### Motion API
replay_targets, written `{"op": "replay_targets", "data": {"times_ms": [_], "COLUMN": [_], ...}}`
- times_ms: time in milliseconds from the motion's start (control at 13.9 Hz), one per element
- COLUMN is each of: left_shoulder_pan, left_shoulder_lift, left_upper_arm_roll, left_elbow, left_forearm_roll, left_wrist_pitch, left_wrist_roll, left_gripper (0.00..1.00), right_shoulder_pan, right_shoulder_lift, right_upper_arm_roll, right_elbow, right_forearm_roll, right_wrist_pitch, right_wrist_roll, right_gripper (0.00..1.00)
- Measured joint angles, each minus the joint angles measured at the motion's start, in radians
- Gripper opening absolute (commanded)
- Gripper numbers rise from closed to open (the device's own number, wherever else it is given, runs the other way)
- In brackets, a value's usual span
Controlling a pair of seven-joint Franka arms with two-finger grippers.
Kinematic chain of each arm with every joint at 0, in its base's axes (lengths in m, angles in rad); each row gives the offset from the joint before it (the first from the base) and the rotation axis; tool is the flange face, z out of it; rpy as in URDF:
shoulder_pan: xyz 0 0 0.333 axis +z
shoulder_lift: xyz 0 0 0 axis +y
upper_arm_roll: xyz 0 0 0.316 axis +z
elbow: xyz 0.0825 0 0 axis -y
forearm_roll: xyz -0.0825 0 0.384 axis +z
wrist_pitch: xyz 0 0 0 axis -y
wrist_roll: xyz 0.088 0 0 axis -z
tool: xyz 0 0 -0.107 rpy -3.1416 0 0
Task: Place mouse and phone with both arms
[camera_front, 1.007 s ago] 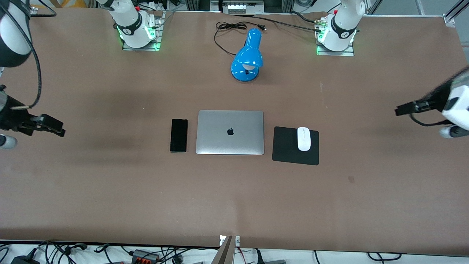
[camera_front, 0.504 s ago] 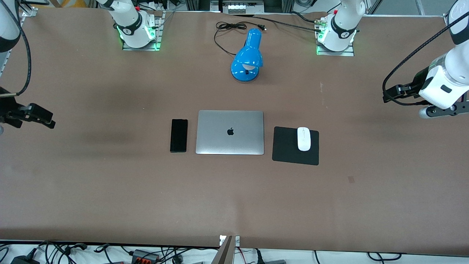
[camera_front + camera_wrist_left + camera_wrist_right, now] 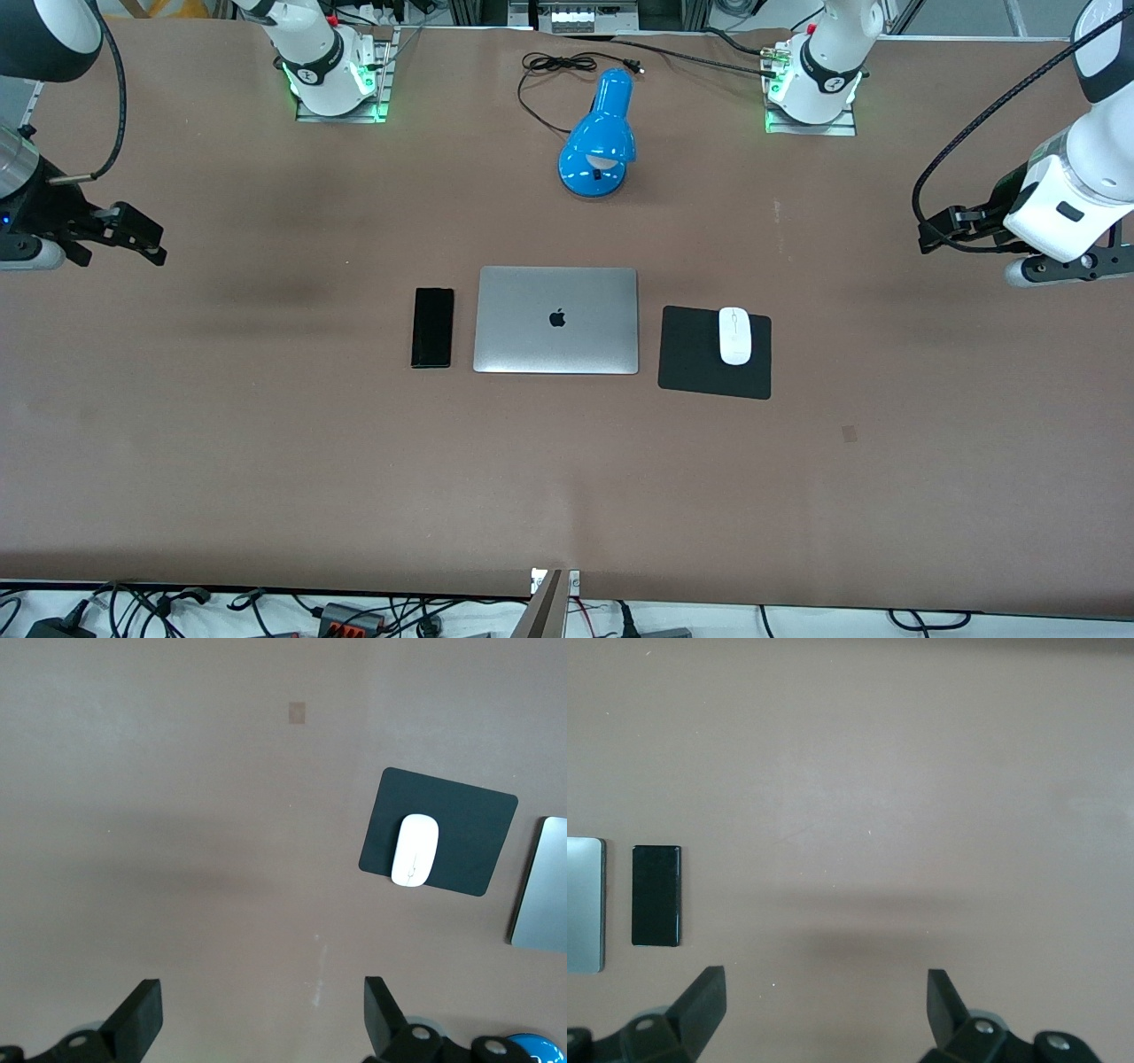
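Holding nothing, both of my grippers hang in the air with their fingers spread wide. Nearest the front camera lies a broad bare stretch of brown table (image 3: 567,496), with plenty of room for moving. Farther from that camera, a row of things sits mid-table: the phone (image 3: 432,327) lies flat toward my right arm's end, just beside the closed silver laptop (image 3: 556,320) with a thin gap between them, and the black mouse pad (image 3: 715,352) lies toward my left arm's end, close to the laptop but apart from it. The mouse (image 3: 734,336) rests on the pad, in the part farther from the front camera, right at its far edge (the grey line down its front shows in my left wrist view).

My left gripper (image 3: 941,232) hovers over bare table near my left arm's end, well apart from the mouse. My right gripper (image 3: 135,232) hovers over bare table near the other end, well apart from the phone. Farthest off, the blue desk lamp (image 3: 599,137) stands between my two bases, its black cord (image 3: 549,75) looped beside it.
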Motion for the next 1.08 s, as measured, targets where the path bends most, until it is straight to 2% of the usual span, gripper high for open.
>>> {"op": "replay_targets", "data": {"times_ms": [432,1079], "left_shoulder_pan": [0.008,0.009], "left_shoulder_lift": [0.002,0.007], "left_upper_arm_roll": [0.002,0.004], "left_elbow": [0.000,0.000], "left_forearm_roll": [-0.062,-0.066], "left_wrist_pitch": [0.001,0.001], "left_wrist_roll": [0.025,0.088], "left_gripper": [1.00,1.00], "right_shoulder_pan": [-0.001,-0.002], "right_shoulder_lift": [-0.007,-0.004], "right_upper_arm_roll": [-0.001,-0.001], "right_elbow": [0.016,0.035], "right_forearm_roll": [0.001,0.017], "right_wrist_pitch": [-0.044,-0.085], "right_wrist_roll": [0.000,0.001], "right_gripper": [1.00,1.00]}}
